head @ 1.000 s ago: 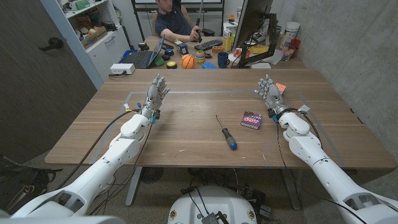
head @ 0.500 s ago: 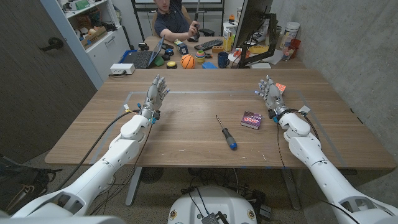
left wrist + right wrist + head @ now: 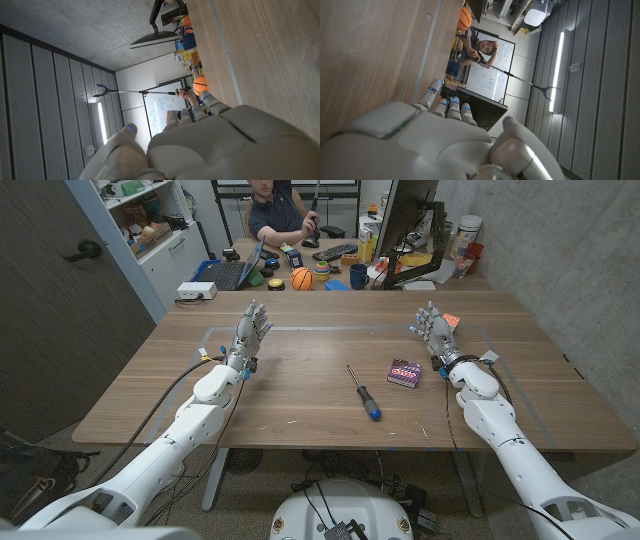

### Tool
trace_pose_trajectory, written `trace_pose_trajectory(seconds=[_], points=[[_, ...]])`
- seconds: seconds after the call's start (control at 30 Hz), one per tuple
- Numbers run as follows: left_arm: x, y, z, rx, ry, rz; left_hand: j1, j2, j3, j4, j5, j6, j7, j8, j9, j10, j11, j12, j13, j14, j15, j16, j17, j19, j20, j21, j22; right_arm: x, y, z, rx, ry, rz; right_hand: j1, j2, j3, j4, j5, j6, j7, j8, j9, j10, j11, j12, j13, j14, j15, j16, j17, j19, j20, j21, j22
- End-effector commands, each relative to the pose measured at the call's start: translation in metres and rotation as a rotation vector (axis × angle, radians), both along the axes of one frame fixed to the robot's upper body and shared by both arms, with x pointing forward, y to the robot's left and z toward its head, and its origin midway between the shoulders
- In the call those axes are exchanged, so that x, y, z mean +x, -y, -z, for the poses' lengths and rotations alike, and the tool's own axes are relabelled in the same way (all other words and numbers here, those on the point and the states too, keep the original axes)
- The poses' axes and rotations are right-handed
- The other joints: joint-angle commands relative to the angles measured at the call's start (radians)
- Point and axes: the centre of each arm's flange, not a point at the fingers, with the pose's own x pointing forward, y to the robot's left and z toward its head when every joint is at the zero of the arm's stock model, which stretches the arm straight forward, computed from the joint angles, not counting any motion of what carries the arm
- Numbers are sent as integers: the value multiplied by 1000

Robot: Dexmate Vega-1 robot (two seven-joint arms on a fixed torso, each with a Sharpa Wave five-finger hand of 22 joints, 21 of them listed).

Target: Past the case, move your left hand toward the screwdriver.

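A screwdriver (image 3: 364,391) with a black shaft and blue handle lies near the middle of the wooden table (image 3: 300,405). To its right sits a small dark case (image 3: 404,370) with pink print. My left hand (image 3: 250,332) is held edge-down above the table's left side, fingers apart and holding nothing, well left of the screwdriver. My right hand (image 3: 432,330) is held likewise at the right, just beyond the case, holding nothing. In the left wrist view the palm side of my left hand (image 3: 200,145) shows beside the table; in the right wrist view, the palm side of my right hand (image 3: 445,145).
A person (image 3: 280,210) sits behind the table at a cluttered desk with a laptop (image 3: 225,275), an orange ball (image 3: 301,278) and a monitor (image 3: 405,215), holding up a long grabber stick. A small orange object (image 3: 451,320) lies by my right hand.
Both arms and the table's objects have stayed put. The person behind has raised the stick.
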Motion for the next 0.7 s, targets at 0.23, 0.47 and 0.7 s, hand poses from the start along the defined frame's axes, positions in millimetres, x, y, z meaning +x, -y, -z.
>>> trace_pose_trajectory(seconds=[0.23, 0.47, 0.7], points=[[1, 1, -2, -12, 33, -9, 4, 14, -6, -1, 8, 3, -5, 4, 4, -2, -2, 8, 4, 2, -2, 4, 3, 2, 12, -2, 3, 1, 2, 1, 0, -3, 3, 7, 39, -3, -2, 6, -8, -3, 5, 4, 0, 10, 6, 4, -7, 2, 1, 2, -56, -1, -8, 2], [-13, 5, -24, 47, 192, -109, 57, -21, -15, -50, 20, 37, -160, 9, 2, 43, -8, 13, 3, 39, -9, 7, -2, 27, 49, -13, 0, 0, 4, 2, 8, -2, 4, 7, 39, -4, -2, 6, -9, -3, 5, 4, -1, 8, 6, 4, -7, 2, 1, 2, -55, -1, -12, 3], [-29, 13, -49, 175, 330, -184, 86, -70, -31, -85, 22, 32, -184, 6, 2, 52, -27, 11, 4, 47, -4, 6, -1, 31, 75, -21, -2, 1, 4, 1, 5, 3, 2, 7, 39, -6, -2, 6, -8, -4, 5, 4, 0, 8, 6, 4, -6, 2, 0, 2, -54, -1, -15, 3]])
